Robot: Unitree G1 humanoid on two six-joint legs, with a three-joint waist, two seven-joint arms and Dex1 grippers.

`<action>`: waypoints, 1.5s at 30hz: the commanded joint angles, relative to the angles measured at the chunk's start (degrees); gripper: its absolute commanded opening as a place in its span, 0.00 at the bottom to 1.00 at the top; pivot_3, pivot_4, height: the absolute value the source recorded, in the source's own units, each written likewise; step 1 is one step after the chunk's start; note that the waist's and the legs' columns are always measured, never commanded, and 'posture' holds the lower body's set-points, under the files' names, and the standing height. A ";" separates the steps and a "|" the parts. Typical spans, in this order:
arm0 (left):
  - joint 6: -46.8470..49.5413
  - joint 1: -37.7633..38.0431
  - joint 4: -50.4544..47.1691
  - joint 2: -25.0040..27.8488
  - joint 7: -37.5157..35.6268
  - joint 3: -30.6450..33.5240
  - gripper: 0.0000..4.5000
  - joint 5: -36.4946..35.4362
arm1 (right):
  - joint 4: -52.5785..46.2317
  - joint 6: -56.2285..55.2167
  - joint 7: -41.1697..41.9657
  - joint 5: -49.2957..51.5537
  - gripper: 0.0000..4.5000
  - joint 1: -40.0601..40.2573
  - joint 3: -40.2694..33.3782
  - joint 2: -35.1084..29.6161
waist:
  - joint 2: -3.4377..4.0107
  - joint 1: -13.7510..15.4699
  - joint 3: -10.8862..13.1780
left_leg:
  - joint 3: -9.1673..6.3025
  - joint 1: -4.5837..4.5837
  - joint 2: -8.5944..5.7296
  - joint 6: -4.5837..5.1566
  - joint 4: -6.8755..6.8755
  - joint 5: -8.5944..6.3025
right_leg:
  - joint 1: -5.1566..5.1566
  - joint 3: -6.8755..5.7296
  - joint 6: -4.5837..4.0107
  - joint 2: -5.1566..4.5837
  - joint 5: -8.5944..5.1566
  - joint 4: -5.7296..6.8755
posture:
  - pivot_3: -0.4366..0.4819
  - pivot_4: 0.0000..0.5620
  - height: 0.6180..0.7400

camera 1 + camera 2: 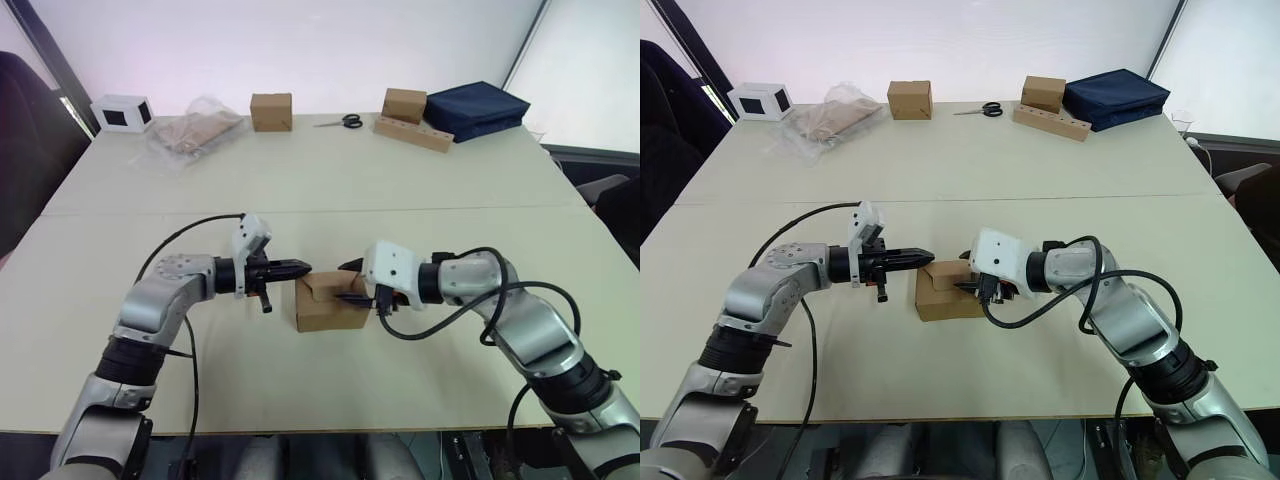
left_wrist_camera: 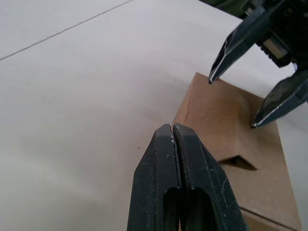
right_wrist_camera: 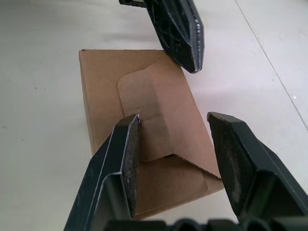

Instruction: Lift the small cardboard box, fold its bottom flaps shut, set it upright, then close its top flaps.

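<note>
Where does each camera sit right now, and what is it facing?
Head eyes: look forward and down at the table; both arms frame the small cardboard box.
Left wrist: along the shut left gripper toward the box.
Right wrist: along the open right gripper over the box.
Shared: each wrist view shows the other gripper.

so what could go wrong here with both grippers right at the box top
The top flap of the small cardboard box is folded over but one corner looks raised, so it may spring back. The right gripper is open over the flap and could snag or crease its edge. The left gripper, shut and pointing at the box's top edge, may push the box sideways across the table, as nothing clamps it.
</note>
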 commanded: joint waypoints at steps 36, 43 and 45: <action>2.73 -0.40 -4.14 -0.41 -0.88 -0.48 0.00 -2.13 | 0.50 -4.80 -0.77 -3.76 0.51 -0.80 0.71 -1.24 | 0.00 0.09 0.00 | 0.01 -0.04 -0.01 0.01 0.00 0.00 | -0.03 0.00 0.00 0.00 0.00 -0.04 | 0.48 0.27 1.00; 2.95 -1.08 -2.95 -0.56 -0.16 0.65 0.00 -2.42 | 0.05 -5.65 -0.63 -3.11 0.51 -0.70 -0.36 -0.03 | 0.00 0.05 0.00 | 0.00 -0.04 -0.01 0.00 0.00 0.00 | -0.02 0.00 0.00 0.00 0.00 -0.04 | 0.48 0.27 1.00; 2.77 -1.12 -2.59 -0.59 -0.07 0.69 0.00 -2.26 | -0.19 -6.54 -0.21 -3.33 0.51 -0.52 -0.54 -0.61 | 0.00 0.05 0.00 | 0.00 -0.04 0.00 0.00 -0.01 0.00 | -0.03 0.00 0.00 0.00 0.00 -0.04 | 0.48 0.27 1.00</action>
